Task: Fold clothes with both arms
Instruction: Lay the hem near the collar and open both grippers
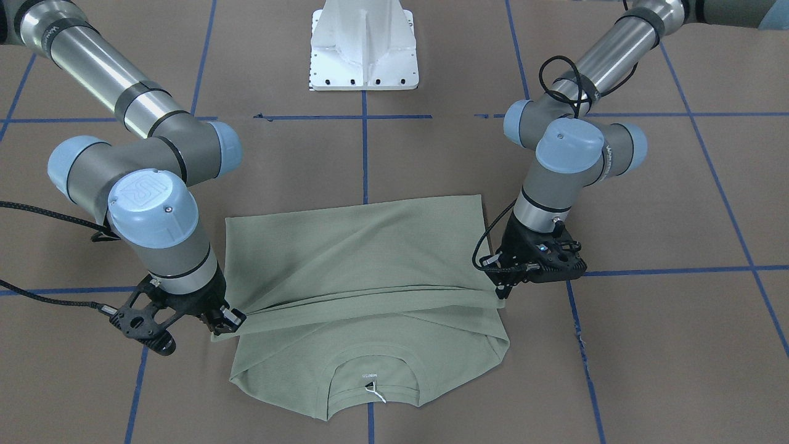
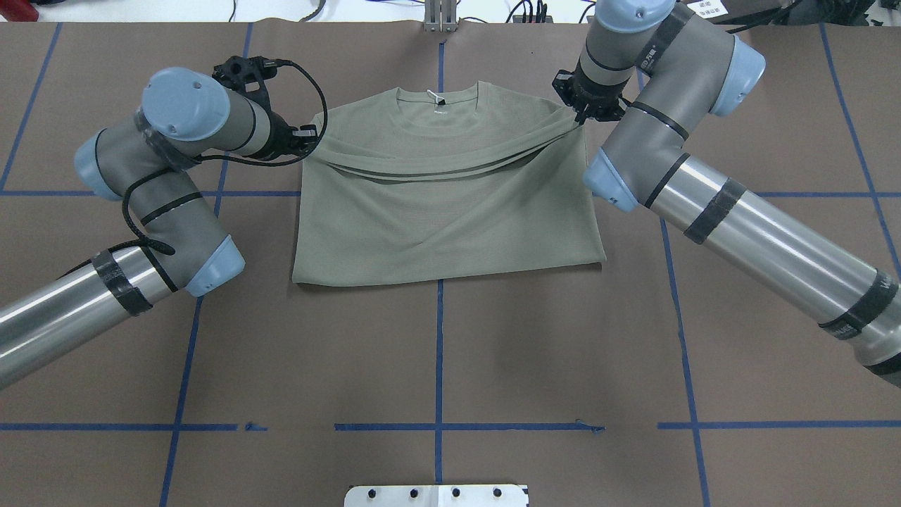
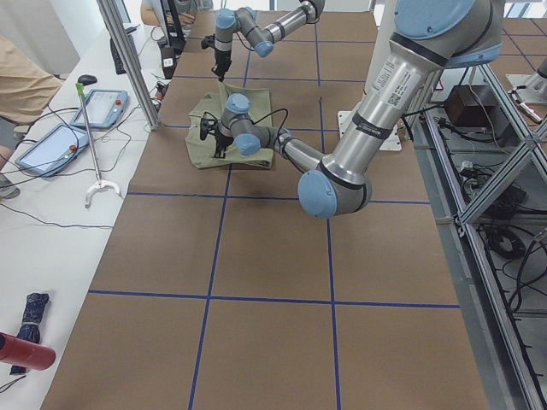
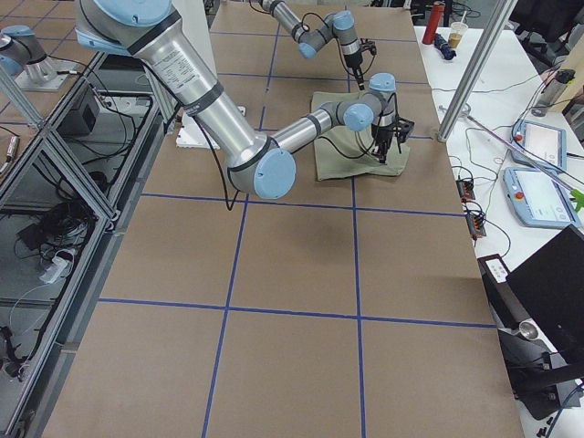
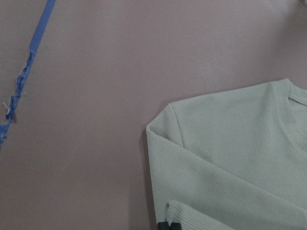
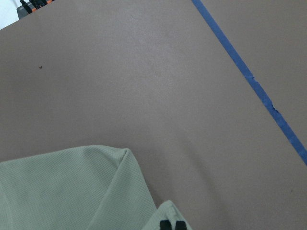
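The sage-green shirt lies in the middle of the brown table, its collar and white neck tag on the side far from the robot. Its lower part is doubled over, and the folded edge is stretched taut just short of the collar. My left gripper is shut on one end of that edge and shows on the right in the front-facing view. My right gripper is shut on the other end. Each wrist view shows shirt cloth pinched at the black fingertips.
The white pedestal base stands at the robot's side of the table. Blue tape lines cross the brown surface. Beyond the far edge a side bench holds tablets and cables, and a person stands there.
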You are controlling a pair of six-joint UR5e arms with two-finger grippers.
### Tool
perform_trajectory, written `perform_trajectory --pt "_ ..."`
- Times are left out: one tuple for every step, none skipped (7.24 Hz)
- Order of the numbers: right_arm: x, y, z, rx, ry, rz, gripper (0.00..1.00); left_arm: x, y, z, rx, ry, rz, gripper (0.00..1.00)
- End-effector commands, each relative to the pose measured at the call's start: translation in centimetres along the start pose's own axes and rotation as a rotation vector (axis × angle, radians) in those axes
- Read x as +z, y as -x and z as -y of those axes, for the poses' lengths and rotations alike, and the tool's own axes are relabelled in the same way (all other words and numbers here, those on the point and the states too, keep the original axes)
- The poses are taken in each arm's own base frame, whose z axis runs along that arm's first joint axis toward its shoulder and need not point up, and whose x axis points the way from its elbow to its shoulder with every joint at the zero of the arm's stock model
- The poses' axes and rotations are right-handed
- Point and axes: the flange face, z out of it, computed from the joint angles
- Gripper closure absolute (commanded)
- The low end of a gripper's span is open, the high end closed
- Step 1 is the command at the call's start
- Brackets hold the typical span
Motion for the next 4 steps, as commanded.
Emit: perform_trajectory --pt "0.5 0.3 0.6 0.006 -0.002 -0.005 1.0 0.7 -0.2 1.1 -0.002 -0.023 0.006 1.0" --pt "0.9 0.3 0.8 0.007 -0.001 -0.012 1.0 0.9 0.3 1.8 -0.008 -0.029 0.018 1.0" --pt "1.1 0.4 0.9 0.009 0.0 -0.018 1.0 1.3 0.6 2.0 -0.004 -0.036 0.028 1.0" --pt "1.6 0.3 1.1 0.012 -0.002 -0.027 1.0 1.3 0.8 2.3 -0.006 -0.042 0.033 1.0"
